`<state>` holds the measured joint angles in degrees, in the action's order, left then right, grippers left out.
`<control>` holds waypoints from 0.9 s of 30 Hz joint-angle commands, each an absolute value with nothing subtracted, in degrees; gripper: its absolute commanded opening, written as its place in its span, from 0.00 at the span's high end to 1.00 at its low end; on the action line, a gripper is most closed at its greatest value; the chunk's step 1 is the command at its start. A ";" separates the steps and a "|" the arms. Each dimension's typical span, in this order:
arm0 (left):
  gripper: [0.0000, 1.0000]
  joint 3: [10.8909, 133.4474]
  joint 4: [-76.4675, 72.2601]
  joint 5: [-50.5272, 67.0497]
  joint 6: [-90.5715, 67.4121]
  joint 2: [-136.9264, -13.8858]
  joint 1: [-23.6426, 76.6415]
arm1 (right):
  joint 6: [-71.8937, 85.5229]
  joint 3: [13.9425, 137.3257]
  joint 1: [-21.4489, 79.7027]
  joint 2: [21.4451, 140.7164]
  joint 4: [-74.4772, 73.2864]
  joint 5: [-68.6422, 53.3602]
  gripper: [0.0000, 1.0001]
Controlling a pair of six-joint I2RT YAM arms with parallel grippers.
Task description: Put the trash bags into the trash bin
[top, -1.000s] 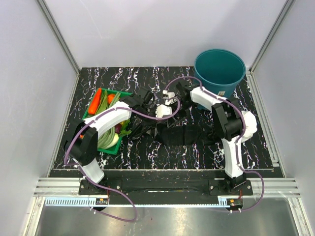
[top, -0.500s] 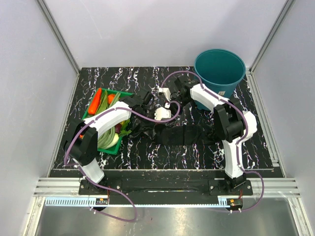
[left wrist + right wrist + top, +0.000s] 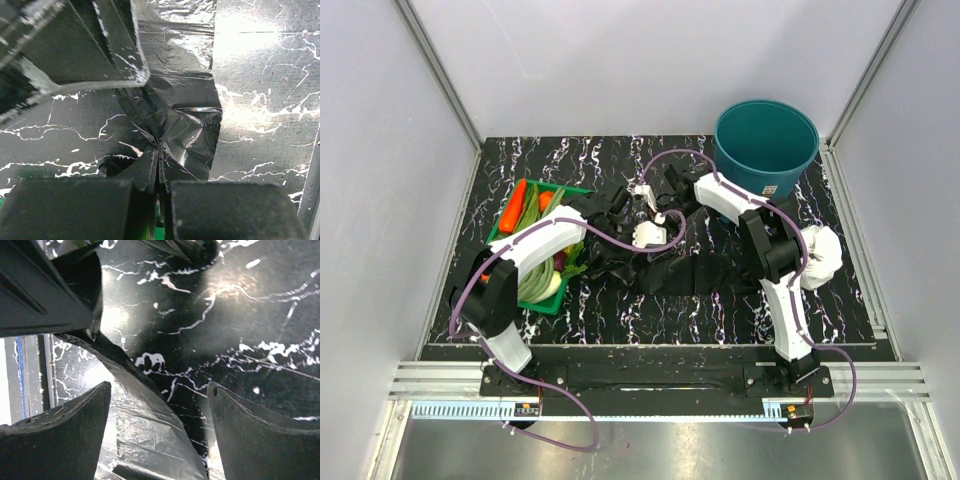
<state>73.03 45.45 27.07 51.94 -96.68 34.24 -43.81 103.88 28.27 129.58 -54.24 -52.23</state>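
Note:
A black glossy trash bag [image 3: 692, 272] lies flattened on the marbled table, left of the teal trash bin [image 3: 766, 140]. My left gripper [image 3: 160, 156] is shut on a pinched, crinkled fold of the bag [image 3: 177, 117], which it holds at the bag's upper left end [image 3: 620, 207]. My right gripper [image 3: 159, 390] is open; a strip of the bag's film [image 3: 145, 432] runs between its fingers without being clamped. It hovers just right of the left gripper [image 3: 646, 193]. The bin stands upright at the back right.
A green vegetable tray [image 3: 501, 235] with a carrot [image 3: 513, 205] and greens sits at the left under the left arm. Purple cables [image 3: 685, 158] loop over the middle. Metal frame rails [image 3: 850, 230] border the table.
My right gripper has opened wider and shifted left, closer to the left gripper. The left gripper has stayed shut on the bag in the same spot.

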 commanded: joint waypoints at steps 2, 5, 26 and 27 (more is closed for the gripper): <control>1.00 76.11 45.44 29.62 53.09 -94.75 34.45 | -47.90 104.24 30.58 129.81 -55.55 -57.48 0.17; 1.00 76.46 45.44 29.62 52.56 -94.83 34.37 | -47.73 104.24 31.55 130.51 -55.55 -57.74 0.17; 1.00 74.45 42.45 28.13 49.14 -93.96 34.37 | -41.67 99.58 32.70 128.94 -55.11 -53.53 1.00; 1.00 74.18 41.76 27.60 48.17 -93.69 34.37 | -40.27 99.58 32.70 128.67 -55.11 -53.18 1.00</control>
<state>74.50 44.95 27.16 50.43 -96.68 34.24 -44.10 99.02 32.47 130.89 -55.37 -54.48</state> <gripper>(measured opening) 0.013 0.019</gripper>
